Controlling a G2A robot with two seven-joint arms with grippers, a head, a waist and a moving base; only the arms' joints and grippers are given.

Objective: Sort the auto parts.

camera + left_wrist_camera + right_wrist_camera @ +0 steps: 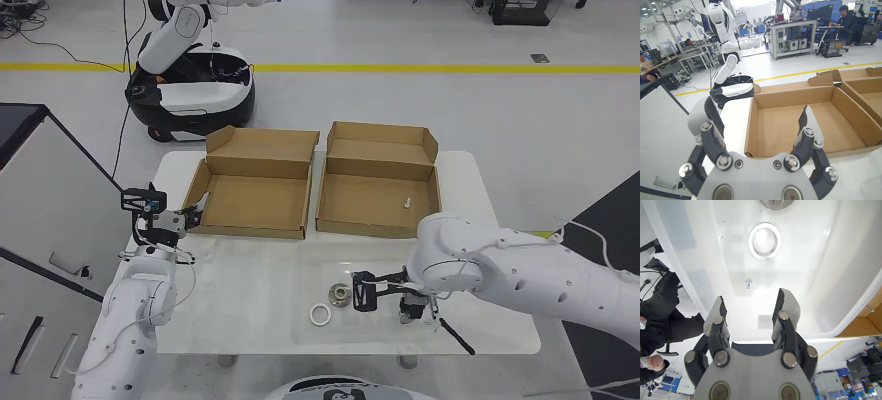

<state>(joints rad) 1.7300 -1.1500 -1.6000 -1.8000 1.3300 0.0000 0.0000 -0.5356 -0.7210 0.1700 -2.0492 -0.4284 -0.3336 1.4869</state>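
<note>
Seeing left box [250, 200] and right box [372, 205] open just beyond the tray [345, 332], guessing as sorting bins. Spotting left gripper [757, 104] open, empty, well off the tray; right gripper [751, 294] open over it, probably lining up the ring [763, 256] or tiny bolt [748, 283] lying inside. Getting bolt placement from the right wrist, box layout from the top.

No readable text, labels, numbers on cardboard boxes [255, 190] or table [240, 290].

lying flat, lower centre of the top view: silver ring [320, 315] just beside round metal hub [339, 293]; small silver bolt [748, 283] near the ring.
</note>
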